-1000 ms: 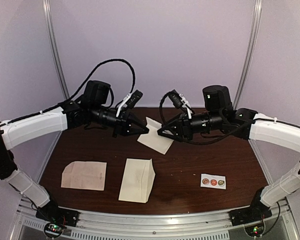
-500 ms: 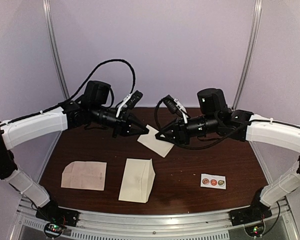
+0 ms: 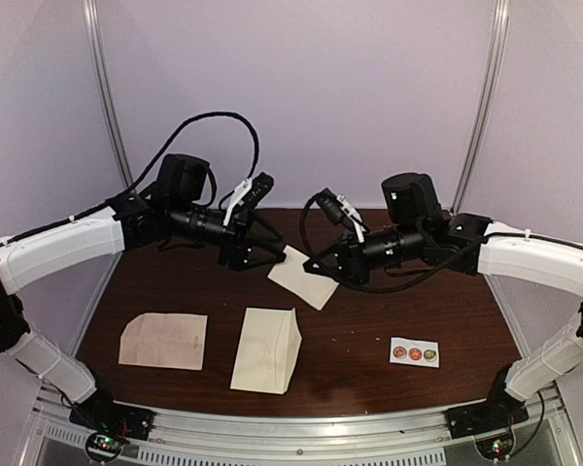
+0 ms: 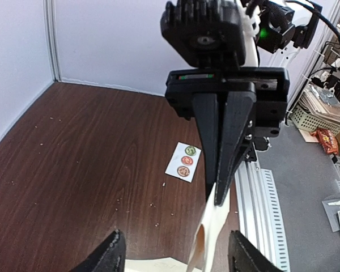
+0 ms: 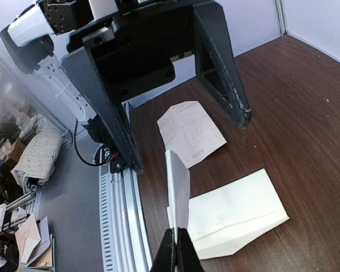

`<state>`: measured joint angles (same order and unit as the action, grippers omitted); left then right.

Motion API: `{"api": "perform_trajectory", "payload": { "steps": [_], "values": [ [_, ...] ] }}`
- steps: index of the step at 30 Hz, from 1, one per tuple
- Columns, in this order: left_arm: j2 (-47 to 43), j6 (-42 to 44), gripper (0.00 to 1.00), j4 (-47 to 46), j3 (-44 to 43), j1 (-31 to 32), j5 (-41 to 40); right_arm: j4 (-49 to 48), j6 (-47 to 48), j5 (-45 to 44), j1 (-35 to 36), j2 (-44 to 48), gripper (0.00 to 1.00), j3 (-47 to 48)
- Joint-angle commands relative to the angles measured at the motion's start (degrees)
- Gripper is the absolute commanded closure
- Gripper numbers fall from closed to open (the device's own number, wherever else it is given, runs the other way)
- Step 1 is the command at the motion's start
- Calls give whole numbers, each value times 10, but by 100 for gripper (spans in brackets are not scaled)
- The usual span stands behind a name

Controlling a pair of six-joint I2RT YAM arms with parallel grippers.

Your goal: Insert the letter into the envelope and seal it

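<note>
Backing off leftward, the left gripper, fingers apart, still straddles the end of the folded cream paper letter at upper centre, now clamped by the right gripper alone, so a fresh left grip looks next; the long cream pointed-flap paper envelope lies flat lower centre, its opening hard to make out.

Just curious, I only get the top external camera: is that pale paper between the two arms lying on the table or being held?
Observer: Held. The right wrist view shows the right gripper shut on the folded paper, edge up, off the table.
Visitor: And the other arm?
Observer: The left gripper is open, not clamping it.
Visitor: Is the pinkish sheet at bottom left blank?
Observer: No, faint lines like writing show on it.
</note>
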<state>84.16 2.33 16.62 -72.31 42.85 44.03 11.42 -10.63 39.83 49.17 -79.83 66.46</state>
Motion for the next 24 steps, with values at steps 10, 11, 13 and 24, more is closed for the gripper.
{"api": "perform_trajectory", "payload": {
  "steps": [10, 11, 13, 24],
  "values": [
    [17, 1, 52, -14, -2, 9, 63, 30, 19, 45, 13, -21, 100, 42],
    [17, 1, 60, -14, -2, 9, 66, 30, 20, 45, 14, -24, 100, 43],
    [18, 1, 75, -14, -3, 9, 71, 31, 19, 44, 14, -27, 100, 45],
    [-27, -51, 100, -87, 28, -6, 81, -108, -44, -42, 5, 47, 56, -28]
  ]
}}
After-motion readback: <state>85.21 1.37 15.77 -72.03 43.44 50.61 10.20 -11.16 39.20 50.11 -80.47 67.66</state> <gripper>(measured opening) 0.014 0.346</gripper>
